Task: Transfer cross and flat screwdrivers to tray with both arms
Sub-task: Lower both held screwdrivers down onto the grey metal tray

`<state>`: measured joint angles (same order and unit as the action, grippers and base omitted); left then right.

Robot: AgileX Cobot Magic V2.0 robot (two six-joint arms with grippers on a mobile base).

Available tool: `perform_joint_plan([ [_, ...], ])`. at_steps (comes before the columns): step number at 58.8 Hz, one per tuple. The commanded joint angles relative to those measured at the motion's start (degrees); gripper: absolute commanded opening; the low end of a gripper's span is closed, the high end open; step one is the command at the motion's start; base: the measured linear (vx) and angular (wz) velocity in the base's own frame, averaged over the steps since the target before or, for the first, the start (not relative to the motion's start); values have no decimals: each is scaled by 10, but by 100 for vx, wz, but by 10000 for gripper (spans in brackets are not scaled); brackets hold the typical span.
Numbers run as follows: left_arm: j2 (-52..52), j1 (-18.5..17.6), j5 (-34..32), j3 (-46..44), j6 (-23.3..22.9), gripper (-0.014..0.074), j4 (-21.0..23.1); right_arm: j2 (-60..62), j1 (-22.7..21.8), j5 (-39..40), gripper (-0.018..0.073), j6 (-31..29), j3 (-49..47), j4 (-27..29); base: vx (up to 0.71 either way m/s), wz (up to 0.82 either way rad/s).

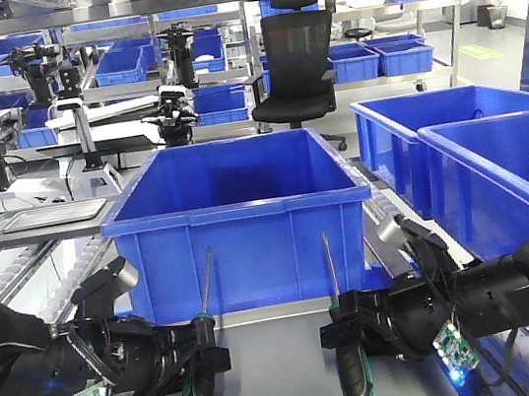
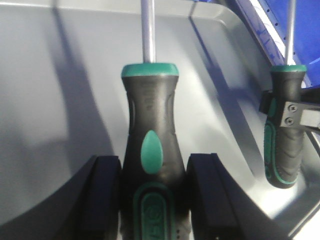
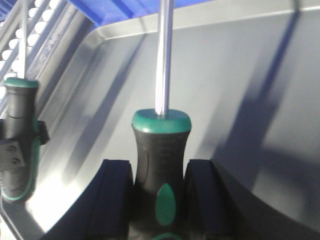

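Two screwdrivers have black-and-green handles and steel shafts; their tips are too small to tell cross from flat. My left gripper (image 1: pixel 199 359) (image 2: pixel 154 195) is shut on the left screwdriver (image 1: pixel 196 392) (image 2: pixel 150 135), fingers on both sides of its handle. My right gripper (image 1: pixel 349 330) (image 3: pixel 160 195) is shut on the right screwdriver (image 1: pixel 355 384) (image 3: pixel 161 150). Both shafts point away, toward the bin. Both tools are over the grey tray (image 1: pixel 271 371) (image 2: pixel 60 100) (image 3: pixel 240 75). Each wrist view shows the other screwdriver at its edge: the right screwdriver (image 2: pixel 284 135) and the left screwdriver (image 3: pixel 20 135).
A large blue bin (image 1: pixel 237 212) stands right behind the tray, close to the shaft tips. More blue bins (image 1: pixel 497 153) stand at the right. Another grey tray (image 1: pixel 48 218) lies on the roller conveyor at the left. An office chair (image 1: pixel 294 64) and shelves stand behind.
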<state>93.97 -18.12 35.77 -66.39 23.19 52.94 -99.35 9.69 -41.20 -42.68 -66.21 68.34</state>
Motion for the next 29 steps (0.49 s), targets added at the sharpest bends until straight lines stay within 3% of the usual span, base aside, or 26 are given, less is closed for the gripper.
perform_joint_plan([
  [1,-23,-4,5,-20,-5,6,29,26,0,-17,-3,-9,-21,26,0,0],
  [7,-23,-5,28,-20,-6,9,29,26,0,-27,0,-9,-21,26,0,0],
  [18,-23,-8,12,-20,-6,16,23,26,0,-35,8,-9,-21,26,0,0],
  [29,-23,-8,-2,-20,-4,63,23,26,0,-34,83,-9,-21,26,0,0],
])
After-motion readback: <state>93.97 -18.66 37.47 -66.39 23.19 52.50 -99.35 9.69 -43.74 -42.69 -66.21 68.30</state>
